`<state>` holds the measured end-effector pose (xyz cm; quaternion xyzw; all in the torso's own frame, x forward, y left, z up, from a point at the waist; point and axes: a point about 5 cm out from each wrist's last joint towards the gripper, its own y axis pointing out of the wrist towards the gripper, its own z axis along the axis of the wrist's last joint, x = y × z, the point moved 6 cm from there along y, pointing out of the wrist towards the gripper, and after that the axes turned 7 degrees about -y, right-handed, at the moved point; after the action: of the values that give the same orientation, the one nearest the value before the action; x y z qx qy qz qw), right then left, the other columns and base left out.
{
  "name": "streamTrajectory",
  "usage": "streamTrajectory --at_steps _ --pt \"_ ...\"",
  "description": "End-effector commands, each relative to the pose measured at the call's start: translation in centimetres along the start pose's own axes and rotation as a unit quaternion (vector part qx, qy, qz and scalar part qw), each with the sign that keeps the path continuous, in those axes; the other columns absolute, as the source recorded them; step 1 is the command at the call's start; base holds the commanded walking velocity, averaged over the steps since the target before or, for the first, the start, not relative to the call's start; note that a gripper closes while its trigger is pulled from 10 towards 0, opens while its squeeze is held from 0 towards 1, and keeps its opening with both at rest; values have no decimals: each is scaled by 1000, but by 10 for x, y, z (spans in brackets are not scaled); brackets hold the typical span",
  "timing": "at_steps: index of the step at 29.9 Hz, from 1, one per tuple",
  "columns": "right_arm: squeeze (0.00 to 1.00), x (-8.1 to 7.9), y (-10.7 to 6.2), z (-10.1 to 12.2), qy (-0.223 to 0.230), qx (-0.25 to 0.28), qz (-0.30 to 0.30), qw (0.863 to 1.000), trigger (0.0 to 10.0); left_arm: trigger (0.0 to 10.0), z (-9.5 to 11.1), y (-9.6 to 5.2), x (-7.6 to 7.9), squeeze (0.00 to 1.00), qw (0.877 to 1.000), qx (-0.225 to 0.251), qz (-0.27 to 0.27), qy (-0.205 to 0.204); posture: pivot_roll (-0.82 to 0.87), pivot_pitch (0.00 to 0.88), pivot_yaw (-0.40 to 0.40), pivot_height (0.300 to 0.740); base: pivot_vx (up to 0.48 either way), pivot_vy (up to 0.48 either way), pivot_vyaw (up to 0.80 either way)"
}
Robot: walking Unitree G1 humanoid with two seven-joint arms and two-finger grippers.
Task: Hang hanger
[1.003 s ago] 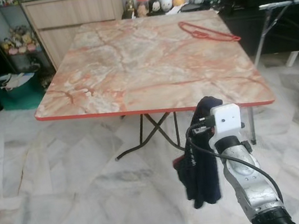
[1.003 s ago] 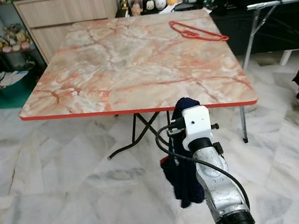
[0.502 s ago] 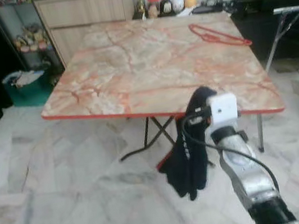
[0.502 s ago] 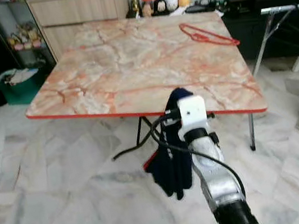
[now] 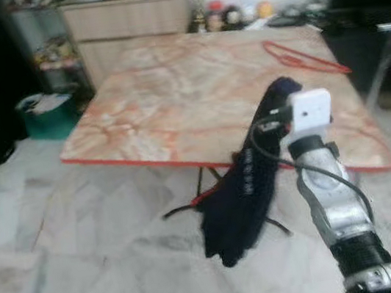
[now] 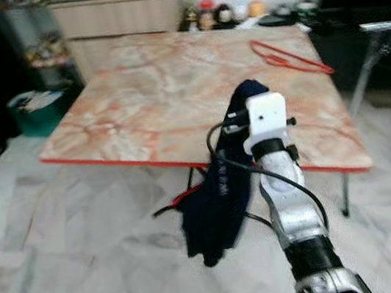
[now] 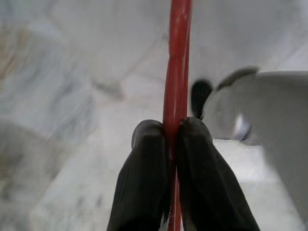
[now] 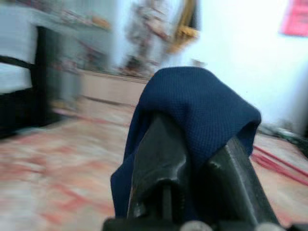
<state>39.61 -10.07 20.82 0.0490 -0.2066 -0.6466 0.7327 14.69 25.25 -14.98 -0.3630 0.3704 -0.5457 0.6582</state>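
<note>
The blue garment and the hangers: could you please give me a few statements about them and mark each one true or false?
1. The right pincer holds a dark blue garment. True.
2. The left pincer is open with nothing in it. False: its fingers are shut on a red hanger.
3. Another red hanger lies on the marble-patterned table. True.
4. The garment lies flat on the table. False: it hangs from the right pincer, in front of the table's near edge.
5. The table's edge is blue. False: it is red.
</note>
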Motion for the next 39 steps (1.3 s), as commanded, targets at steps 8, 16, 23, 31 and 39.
streamTrajectory --at_steps 8,16,23,31,39 --pt "0 29 17 17 -23 28 -37 999 10000 10000 15 3 13 0 1000 19 -17 5 6 0 -4 740 310 0 0" --pt "0 41 54 55 -61 69 -47 995 10000 10000 15 3 15 0 1000 18 -20 4 8 0 -2 740 310 0 0" --pt "0 46 82 89 -66 102 -52 991 10000 10000 15 3 15 0 1000 18 -20 2 16 0 -5 740 312 0 0" --pt "0 68 101 125 -77 131 -77 985 10000 10000 16 3 16 0 1000 19 -20 0 21 0 -10 740 316 0 0" --pt "0 67 99 110 -85 115 -72 987 10000 10000 13 3 20 0 1000 15 -23 1 24 0 -17 740 331 0 0"
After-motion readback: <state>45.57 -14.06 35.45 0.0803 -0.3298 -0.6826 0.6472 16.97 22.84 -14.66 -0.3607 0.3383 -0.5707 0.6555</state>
